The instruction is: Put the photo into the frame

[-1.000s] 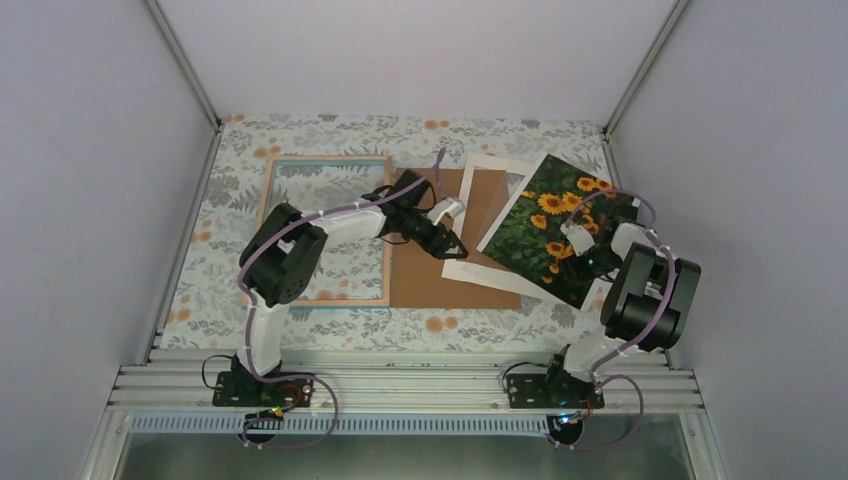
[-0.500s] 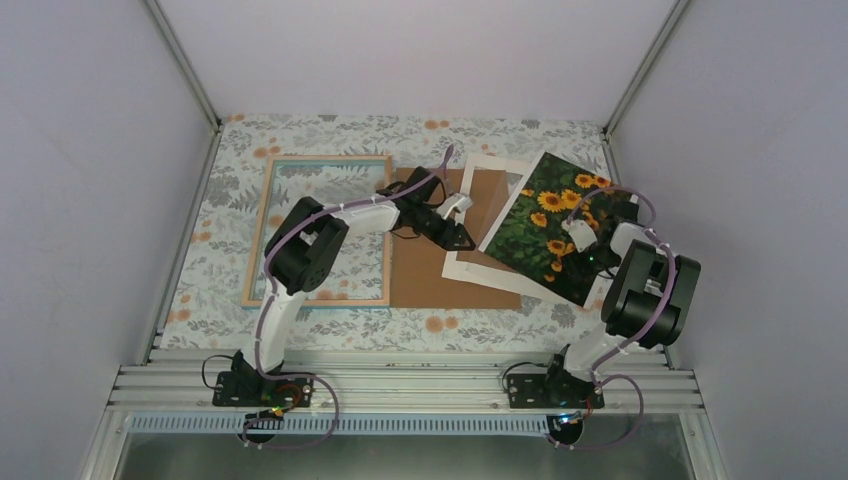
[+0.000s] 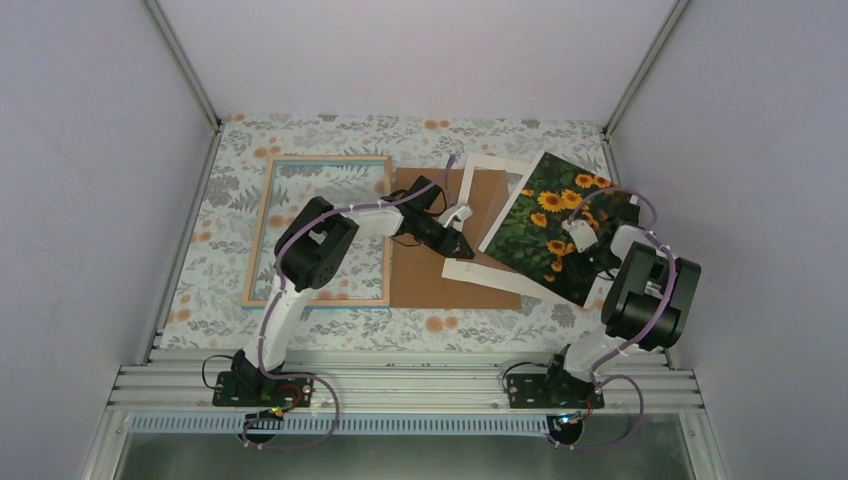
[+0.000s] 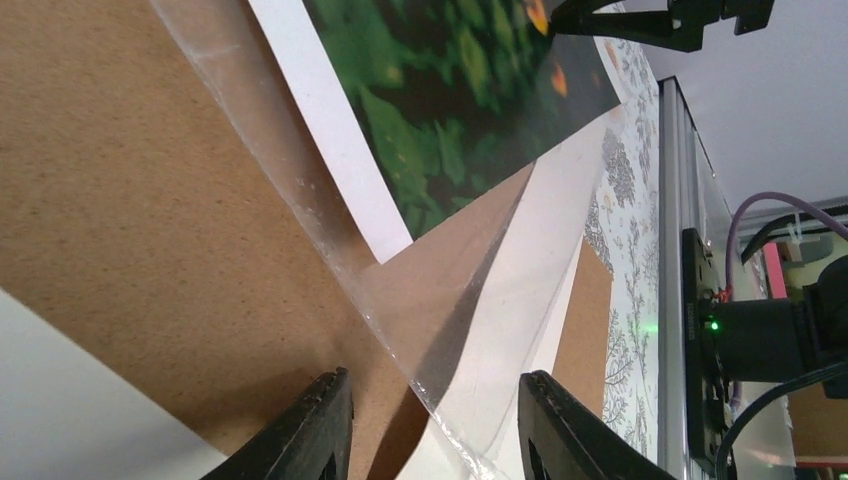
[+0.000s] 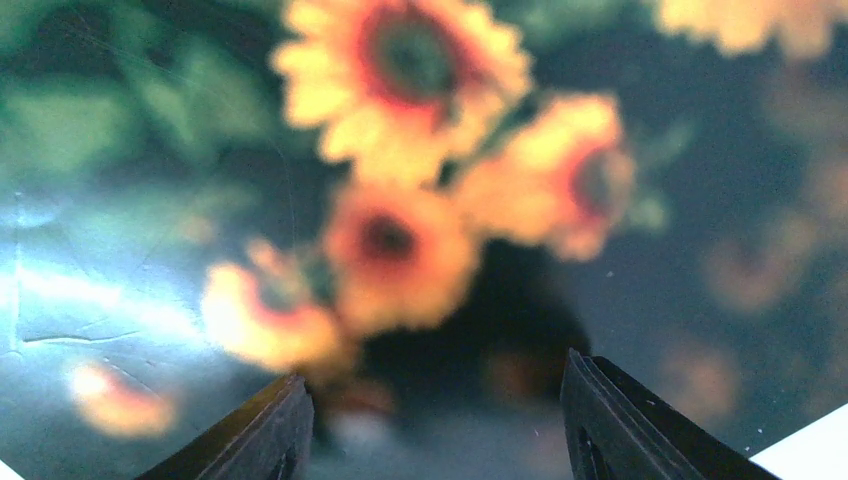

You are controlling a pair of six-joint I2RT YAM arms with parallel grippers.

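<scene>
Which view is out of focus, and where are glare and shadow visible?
Right wrist view: the photo is blurred, with pale glare on its left part. Left wrist view: the brown board is sharp; a dark shadow falls beside the clear sheet. Top external view: even light, sharp.

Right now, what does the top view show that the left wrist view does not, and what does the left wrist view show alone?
Only the top view: the frame, lying left of the board. Only the left wrist view: a clear sheet whose corner sits inside the open left gripper, over the board; I cannot make this sheet out from above. Both: the photo, the white mat and the board.
</scene>
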